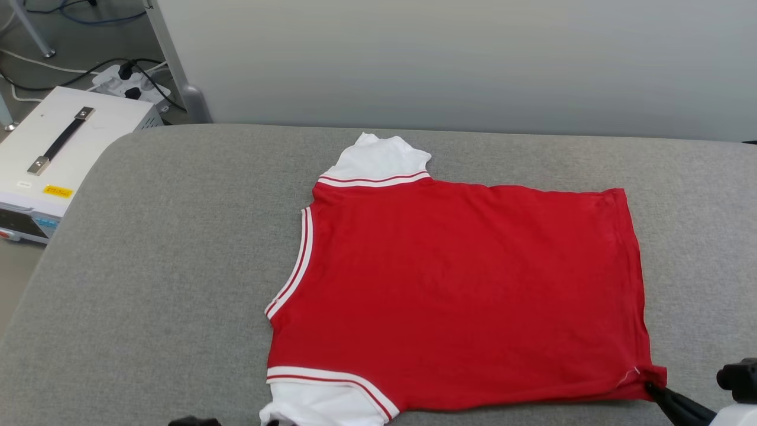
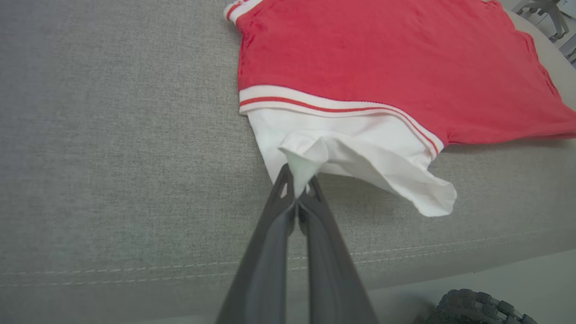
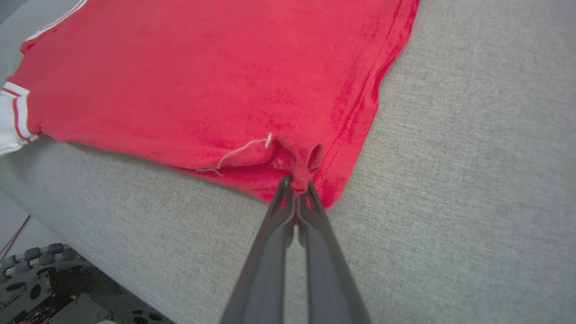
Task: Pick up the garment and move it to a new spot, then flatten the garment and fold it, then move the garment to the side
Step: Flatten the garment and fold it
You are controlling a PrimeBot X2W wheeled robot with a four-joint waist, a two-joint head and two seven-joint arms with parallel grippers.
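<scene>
The garment [image 1: 455,290] is a red T-shirt with white sleeves and striped trim, spread flat and plain side up on the grey cushioned surface [image 1: 165,260]. No lettering shows. My left gripper [image 2: 298,184] is shut on the edge of the near white sleeve [image 2: 360,153], which bunches and lifts at the pinch. My right gripper [image 3: 297,186] is shut on the near hem corner of the garment [image 3: 225,81], where the red cloth puckers and a loose white thread [image 3: 243,150] trails. In the head view the right gripper [image 1: 653,387] meets that corner at the lower right.
A white box with a black handle [image 1: 53,154] stands off the surface's left end, with a power strip and cables [image 1: 133,83] behind it. A pale wall [image 1: 461,59] runs along the far edge. The surface's front edge [image 2: 405,274] lies just under both grippers.
</scene>
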